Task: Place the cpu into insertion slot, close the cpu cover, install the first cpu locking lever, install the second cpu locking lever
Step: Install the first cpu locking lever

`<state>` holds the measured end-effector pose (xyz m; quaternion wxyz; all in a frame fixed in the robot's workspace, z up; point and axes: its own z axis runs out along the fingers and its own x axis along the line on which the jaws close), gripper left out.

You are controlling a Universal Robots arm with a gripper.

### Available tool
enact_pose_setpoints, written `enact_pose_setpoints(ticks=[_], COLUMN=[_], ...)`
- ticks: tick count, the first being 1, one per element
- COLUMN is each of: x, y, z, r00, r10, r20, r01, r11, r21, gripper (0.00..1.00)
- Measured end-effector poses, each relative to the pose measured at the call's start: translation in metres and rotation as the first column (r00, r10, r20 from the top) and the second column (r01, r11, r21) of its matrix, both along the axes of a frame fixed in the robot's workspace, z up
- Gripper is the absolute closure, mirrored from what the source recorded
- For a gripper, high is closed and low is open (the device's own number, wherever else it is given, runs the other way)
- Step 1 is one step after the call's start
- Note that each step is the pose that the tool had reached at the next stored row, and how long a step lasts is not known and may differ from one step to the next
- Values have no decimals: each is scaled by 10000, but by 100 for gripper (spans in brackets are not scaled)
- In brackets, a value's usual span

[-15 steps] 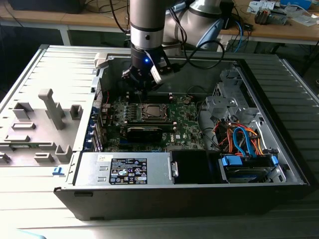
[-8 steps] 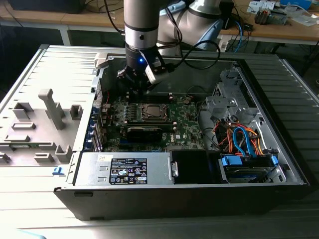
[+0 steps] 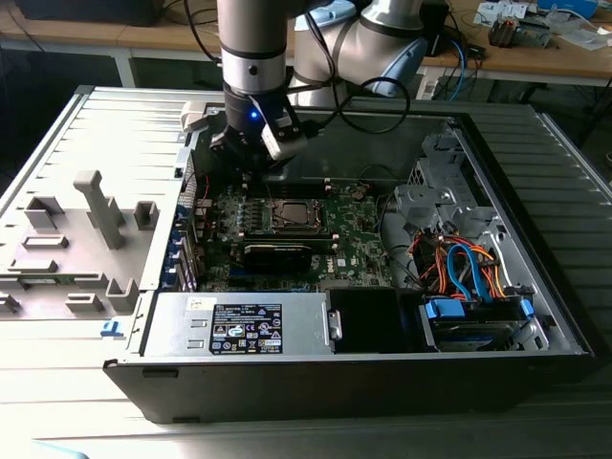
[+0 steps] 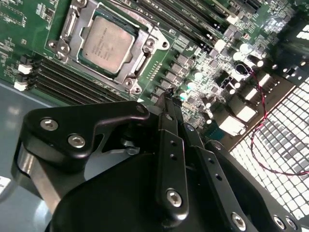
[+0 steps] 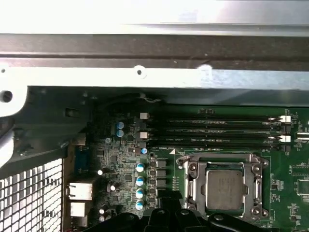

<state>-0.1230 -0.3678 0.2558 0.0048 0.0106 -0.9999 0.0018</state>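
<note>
In the exterior view, from left to right, the tool, fingers drawn together on nothing, is being held over the board's left part, while the cpu is being kept seated in the insertion slot under the cpu cover.

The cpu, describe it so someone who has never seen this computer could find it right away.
Look into the open computer case at the green motherboard. Beside the row of long black memory slots sits a silver metal frame, the cpu cover, closed around the cpu. The cpu is the flat, silvery-grey square in the frame's window, the only plain metal plate among small components.
</note>
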Motion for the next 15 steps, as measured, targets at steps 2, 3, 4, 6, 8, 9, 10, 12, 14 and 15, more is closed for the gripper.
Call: enact_pose_setpoints(ticks=[2, 3, 4, 6, 8, 9, 10, 12, 14, 15], x=[-12, -19, -25, -36, -40, -41, -43, -43, -43, -43], y=[14, 23, 32, 53, 68, 77, 99, 129, 171, 186], z=[6, 10, 13, 22, 30, 33, 38, 40, 40, 40], r00=[10000, 10000, 10000, 10000, 10000, 10000, 10000, 10000, 10000, 10000], r10=[5, 9, 12, 22, 31, 37, 45, 49, 53, 53], r20=[1, 3, 5, 6, 7, 7, 7, 7, 7, 7], r01=[-5, -9, -12, -22, -31, -37, -45, -49, -53, -53], r11=[10000, 10000, 10000, 10000, 10000, 10000, 10000, 10000, 10000, 10000], r21=[-2, -2, 0, -1, 0, 0, 0, 0, 0, 0], gripper=[89, 89, 89, 89, 89, 89, 89, 89, 89, 89])
